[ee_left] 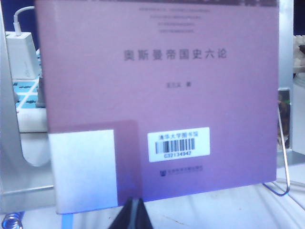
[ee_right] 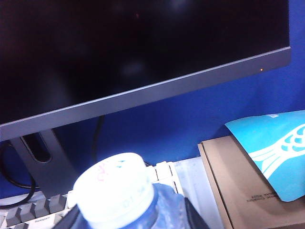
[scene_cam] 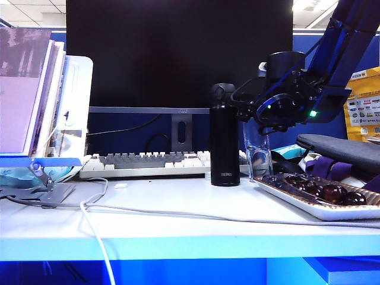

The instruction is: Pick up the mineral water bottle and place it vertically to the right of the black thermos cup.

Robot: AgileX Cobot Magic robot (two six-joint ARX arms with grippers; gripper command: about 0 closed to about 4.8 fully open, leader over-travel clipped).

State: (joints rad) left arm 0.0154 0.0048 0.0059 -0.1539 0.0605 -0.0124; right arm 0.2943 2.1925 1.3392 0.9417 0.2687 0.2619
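EXT: right hand (scene_cam: 261, 122) clamped on mineral water bottle (scene_cam: 259, 155), upright, base at bench (scene_cam: 178, 208), at 3 o'clock beside black thermos cup (scene_cam: 225, 142) | L-WRIST: left hand (ee_left: 135, 214) tips together, empty, facing book (ee_left: 157, 95) | R-WRIST: white cap (ee_right: 114, 188) between fingers; light, thin-walled, slippery; grip the ribbed body.

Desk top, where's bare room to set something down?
Bare desk lies in front of the keyboard, between the cable and tray. It's crowded around the thermos: the right gripper holds the bottle beside it.
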